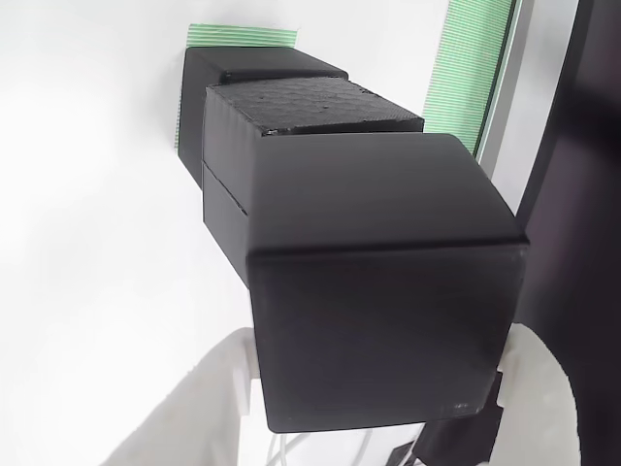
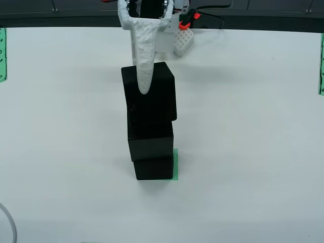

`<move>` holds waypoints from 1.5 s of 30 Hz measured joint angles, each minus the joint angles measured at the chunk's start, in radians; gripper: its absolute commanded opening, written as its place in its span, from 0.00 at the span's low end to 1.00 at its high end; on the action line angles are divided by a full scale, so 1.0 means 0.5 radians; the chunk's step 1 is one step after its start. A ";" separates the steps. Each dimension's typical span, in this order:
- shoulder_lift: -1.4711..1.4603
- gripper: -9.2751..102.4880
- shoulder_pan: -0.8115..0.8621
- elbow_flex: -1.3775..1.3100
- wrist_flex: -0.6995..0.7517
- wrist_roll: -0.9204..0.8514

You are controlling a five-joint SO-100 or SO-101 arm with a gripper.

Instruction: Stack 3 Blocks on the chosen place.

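My gripper (image 2: 147,90) is shut on a matte black block (image 2: 152,98); one white finger (image 2: 144,66) runs down its near face. In the close view this block (image 1: 383,291) is large in the frame, with white fingers (image 1: 209,398) at either side. Directly under it stand two more black blocks, a middle one (image 2: 150,139) on a bottom one (image 2: 154,168). They rest on the green-striped chosen place (image 2: 175,164), whose edge (image 1: 243,37) peeks out behind the stack (image 1: 310,107). The held block sits skewed over the stack; I cannot tell whether it touches.
A long green-striped strip (image 1: 471,68) runs along a metal rail, with a big black panel (image 1: 582,194) beside it. Green strips mark the left (image 2: 2,53) and right (image 2: 321,63) table edges. A white perforated part (image 2: 184,43) lies near the arm's base.
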 measured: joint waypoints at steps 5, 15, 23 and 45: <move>0.000 0.37 0.015 0.000 0.000 0.000; -0.028 0.37 0.064 -0.049 0.000 0.000; 0.126 0.33 0.064 -0.040 -0.031 -0.206; 1.712 0.08 -0.114 1.516 -0.920 0.218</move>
